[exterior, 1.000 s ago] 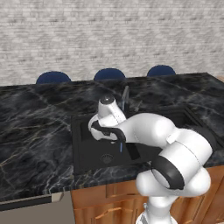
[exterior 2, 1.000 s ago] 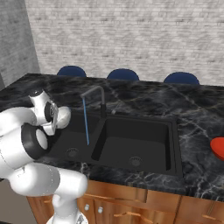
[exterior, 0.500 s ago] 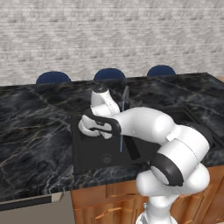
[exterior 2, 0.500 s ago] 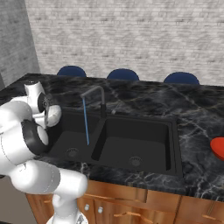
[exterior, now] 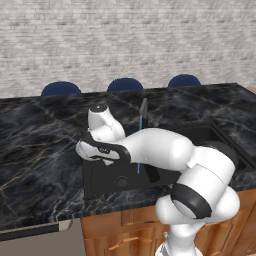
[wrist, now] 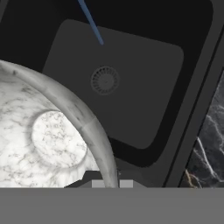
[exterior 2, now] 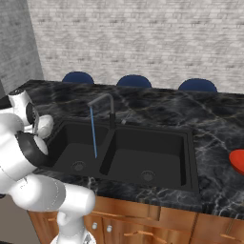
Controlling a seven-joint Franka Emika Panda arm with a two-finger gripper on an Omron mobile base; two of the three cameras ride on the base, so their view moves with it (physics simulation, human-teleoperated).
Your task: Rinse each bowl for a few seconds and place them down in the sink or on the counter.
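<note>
Flat, even rendered light is filling all three views, with no visible lamp and no hard cast shadows. The glossy black marble table [exterior: 45, 150] is giving back only faint pale sheen among its veins, not real glare. The matte black double-basin sink [exterior 2: 128, 162] is staying dim, swallowing detail inside its basins. In the hand view the small white grey-speckled bowl [wrist: 52, 135] is looking bright and slightly soft at close range. Edges are showing coarse, low-resolution aliasing; no lens bending is appearing.

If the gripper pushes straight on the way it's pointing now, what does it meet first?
Probably the floor of the sink basin, near the round drain. The gripper is shut on the bowl, whose rim would likely land first, but depth is hard to judge.
</note>
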